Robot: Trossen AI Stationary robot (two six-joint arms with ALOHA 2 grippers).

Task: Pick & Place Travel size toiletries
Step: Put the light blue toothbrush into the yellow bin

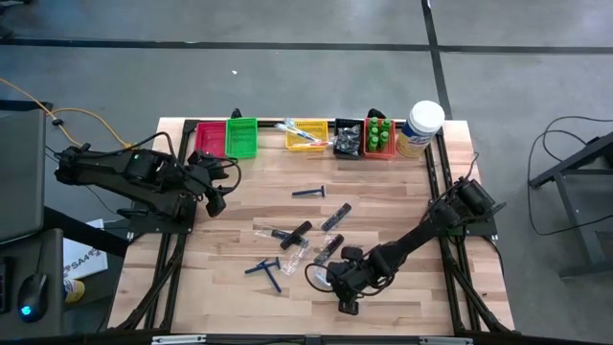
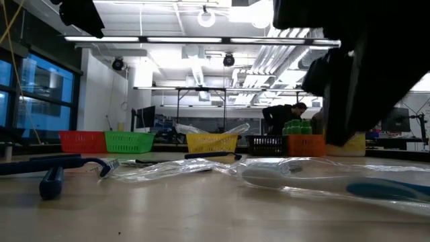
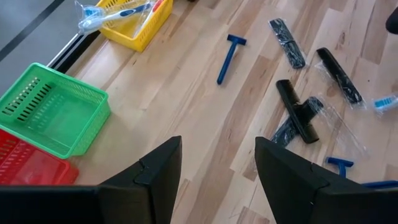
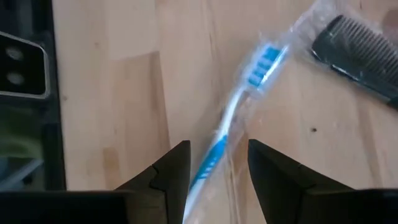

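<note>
Toothbrush [image 4: 233,127] in slick clear wrap, light, stiff; best gripped mid-handle. Right gripper [image 4: 217,171] apart, straddling it lower centre. Left gripper [image 3: 217,168] apart, idle left.

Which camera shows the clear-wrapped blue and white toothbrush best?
The right wrist view: the clear-wrapped blue and white toothbrush lies between the open right gripper. The high view hides it; the low view blurs it; the left wrist view shows an end.
</note>
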